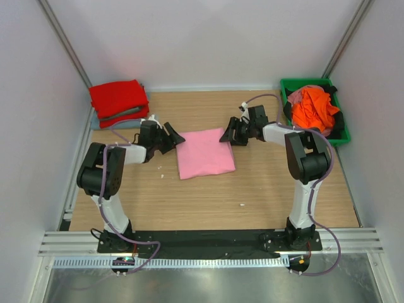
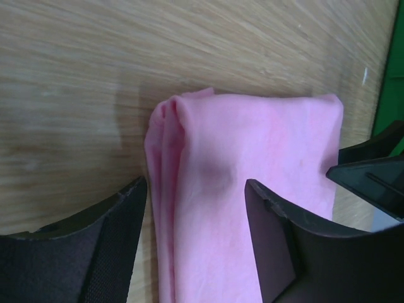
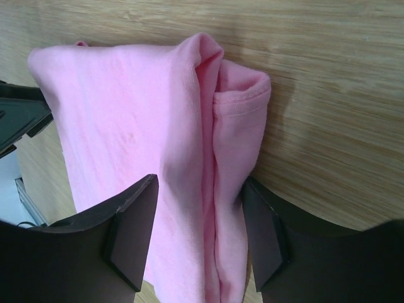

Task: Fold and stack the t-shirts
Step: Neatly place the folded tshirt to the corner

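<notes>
A light pink t-shirt [image 1: 205, 153], folded into a rough square, lies flat in the middle of the table. My left gripper [image 1: 172, 137] is at its far left corner. In the left wrist view the left gripper [image 2: 196, 183] stands open astride the shirt's layered edge [image 2: 167, 189]. My right gripper [image 1: 228, 134] is at the far right corner. There the right gripper [image 3: 199, 183] is open, its jaws either side of the shirt's thick folded edge [image 3: 233, 126]. A folded red t-shirt [image 1: 118, 98] lies at the far left on a grey-blue one [image 1: 126, 115]. An orange t-shirt [image 1: 315, 106] is crumpled in the bin.
A green plastic bin [image 1: 297, 83] stands at the far right corner, with dark cloth beside the orange shirt. Pale walls close in the table on three sides. Bare wood lies in front of the pink shirt. The arms' bases sit on a black plate at the near edge.
</notes>
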`<state>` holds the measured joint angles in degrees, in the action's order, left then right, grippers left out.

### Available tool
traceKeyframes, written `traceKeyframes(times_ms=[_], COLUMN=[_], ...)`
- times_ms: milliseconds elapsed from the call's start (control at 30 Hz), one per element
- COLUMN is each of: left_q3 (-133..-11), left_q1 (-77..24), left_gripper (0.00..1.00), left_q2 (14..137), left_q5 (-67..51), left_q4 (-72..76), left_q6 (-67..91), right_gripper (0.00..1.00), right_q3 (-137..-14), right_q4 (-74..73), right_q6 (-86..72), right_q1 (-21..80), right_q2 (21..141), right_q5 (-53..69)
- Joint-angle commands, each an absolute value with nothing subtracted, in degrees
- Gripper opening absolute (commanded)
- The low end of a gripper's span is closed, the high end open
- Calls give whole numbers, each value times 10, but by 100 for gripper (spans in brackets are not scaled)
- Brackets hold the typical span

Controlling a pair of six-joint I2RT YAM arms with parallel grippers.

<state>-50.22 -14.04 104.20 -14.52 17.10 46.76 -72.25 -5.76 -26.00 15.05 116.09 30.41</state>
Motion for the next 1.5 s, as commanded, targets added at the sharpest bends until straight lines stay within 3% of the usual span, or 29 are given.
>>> traceKeyframes(times_ms=[0,233,333,367,467,500,600,733,800,933,1067,1300,1467], left_q3=[-480,-486,-488,-490,-497,-504,-542,-609,-636,-765,-923,-1126,-1259], left_q1=[-140,-170,-179,-179,-178,-178,-178,-178,-171,-143,-134,-102,-74], left_gripper=[64,56,31,14,0,0,0,0,0,0,0,0,0], left_q2=[1091,1136,1136,1136,1122,1116,1077,1025,1006,1036,1077,1137,1193], left_q5=[-185,-223,-224,-229,-250,-252,-246,-223,-220,-246,-193,-162,-175], left_q4=[244,287,290,290,287,273,186,42,-17,-171,-339,-486,-547], left_q6=[502,528,530,529,525,519,485,424,408,338,266,216,209], right_gripper=[62,62,62,62,65,68,89,100,100,100,100,100,100], right_q3=[-683,-675,-679,-679,-677,-676,-672,-630,-574,-442,-354,-222,-208], right_q4=[-51,-4,-4,-3,-6,-11,-92,-159,-157,-82,-29,118,148], right_q6=[-272,-299,-302,-302,-295,-291,-272,-284,-315,-373,-385,-406,-392], right_q1=[152,152,153,153,152,151,151,152,152,181,293,363,372], right_q2=[1154,1169,1174,1172,1158,1151,1099,981,928,762,679,672,661], right_q5=[301,316,316,316,309,303,222,53,26,84,48,38,51])
